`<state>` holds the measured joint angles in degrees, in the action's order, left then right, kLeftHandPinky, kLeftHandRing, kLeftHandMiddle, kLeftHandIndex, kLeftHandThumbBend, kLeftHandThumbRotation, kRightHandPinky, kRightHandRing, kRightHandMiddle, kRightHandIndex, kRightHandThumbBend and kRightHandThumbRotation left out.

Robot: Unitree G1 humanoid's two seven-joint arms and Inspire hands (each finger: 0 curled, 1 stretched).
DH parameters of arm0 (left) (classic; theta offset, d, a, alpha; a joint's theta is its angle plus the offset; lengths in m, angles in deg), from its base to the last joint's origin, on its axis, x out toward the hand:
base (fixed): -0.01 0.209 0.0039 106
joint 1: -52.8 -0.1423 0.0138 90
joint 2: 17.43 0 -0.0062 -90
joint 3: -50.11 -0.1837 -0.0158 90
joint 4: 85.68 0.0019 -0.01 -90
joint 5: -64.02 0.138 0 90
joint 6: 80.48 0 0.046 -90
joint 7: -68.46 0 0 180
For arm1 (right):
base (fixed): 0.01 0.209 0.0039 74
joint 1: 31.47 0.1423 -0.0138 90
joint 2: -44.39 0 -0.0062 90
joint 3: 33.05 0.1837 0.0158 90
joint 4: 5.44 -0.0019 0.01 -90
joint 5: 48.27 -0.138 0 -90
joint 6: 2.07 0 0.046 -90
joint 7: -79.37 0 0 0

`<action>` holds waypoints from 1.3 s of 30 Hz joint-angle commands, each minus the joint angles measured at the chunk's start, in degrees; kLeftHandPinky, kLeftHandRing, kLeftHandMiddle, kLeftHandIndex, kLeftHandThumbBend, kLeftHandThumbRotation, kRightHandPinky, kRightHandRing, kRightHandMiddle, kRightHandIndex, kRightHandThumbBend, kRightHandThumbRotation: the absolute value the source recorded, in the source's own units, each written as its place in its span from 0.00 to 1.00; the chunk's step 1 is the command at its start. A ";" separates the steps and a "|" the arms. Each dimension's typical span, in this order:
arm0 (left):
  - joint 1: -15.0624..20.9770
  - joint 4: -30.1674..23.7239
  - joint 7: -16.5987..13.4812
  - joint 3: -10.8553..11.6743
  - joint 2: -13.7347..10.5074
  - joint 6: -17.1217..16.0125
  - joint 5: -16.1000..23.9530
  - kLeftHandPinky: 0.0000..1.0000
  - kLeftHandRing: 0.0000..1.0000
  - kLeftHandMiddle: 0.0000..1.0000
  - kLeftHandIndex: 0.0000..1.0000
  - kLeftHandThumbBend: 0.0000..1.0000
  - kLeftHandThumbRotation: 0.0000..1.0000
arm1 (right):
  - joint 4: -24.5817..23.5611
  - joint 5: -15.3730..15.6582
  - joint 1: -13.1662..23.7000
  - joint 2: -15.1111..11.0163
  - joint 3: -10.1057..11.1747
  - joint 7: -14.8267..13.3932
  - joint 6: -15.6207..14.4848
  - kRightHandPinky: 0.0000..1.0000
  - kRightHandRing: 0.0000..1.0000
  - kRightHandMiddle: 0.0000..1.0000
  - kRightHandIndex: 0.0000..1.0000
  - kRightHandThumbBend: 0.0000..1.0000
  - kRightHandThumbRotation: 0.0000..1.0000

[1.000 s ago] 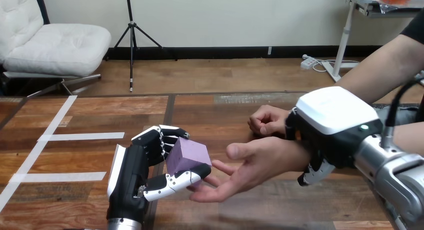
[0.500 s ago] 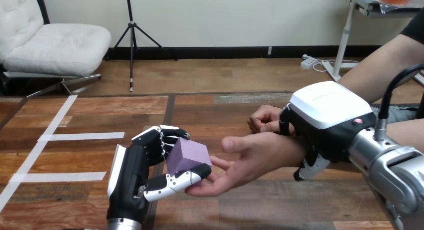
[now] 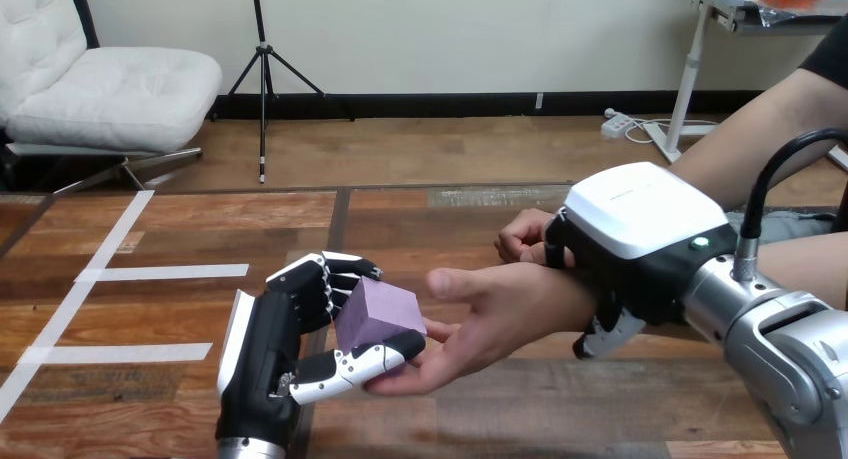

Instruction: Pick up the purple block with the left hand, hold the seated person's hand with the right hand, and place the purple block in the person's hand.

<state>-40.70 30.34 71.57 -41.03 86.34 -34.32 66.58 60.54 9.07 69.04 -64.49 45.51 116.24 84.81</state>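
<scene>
My left hand rises from the bottom edge, its fingers and thumb curled round the purple block. The block hangs well above the table, and the thumb under it touches the fingertips of the person's open hand. That hand lies palm up and reaches left from the right side. My right hand sits over the person's wrist, fingers curled down round it. The person's other hand rests as a loose fist on the table behind.
White tape strips mark the wooden table at the left. The person's forearm comes in from the upper right.
My right hand has drawn the person's wrist leftward, so the open palm now slides under the block. My left hand has held nearly still.
</scene>
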 commanded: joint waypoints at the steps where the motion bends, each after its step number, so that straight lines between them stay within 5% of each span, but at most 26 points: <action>1: 1.97 -2.63 0.41 -0.43 0.29 -1.59 -0.30 0.31 0.37 0.44 0.45 0.80 0.00 | 0.52 -0.51 5.37 1.45 -0.54 -2.05 0.90 0.29 0.36 0.47 0.50 0.71 0.00; 39: 0.62 -3.22 2.73 -3.79 2.82 0.45 0.45 0.31 0.37 0.44 0.45 0.82 0.00 | 1.15 0.47 6.65 2.30 -1.68 -3.41 3.90 0.26 0.34 0.44 0.51 0.76 0.00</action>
<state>-42.01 30.09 73.45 -42.20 87.56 -33.65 66.27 61.45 9.08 71.12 -62.52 42.87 114.73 88.78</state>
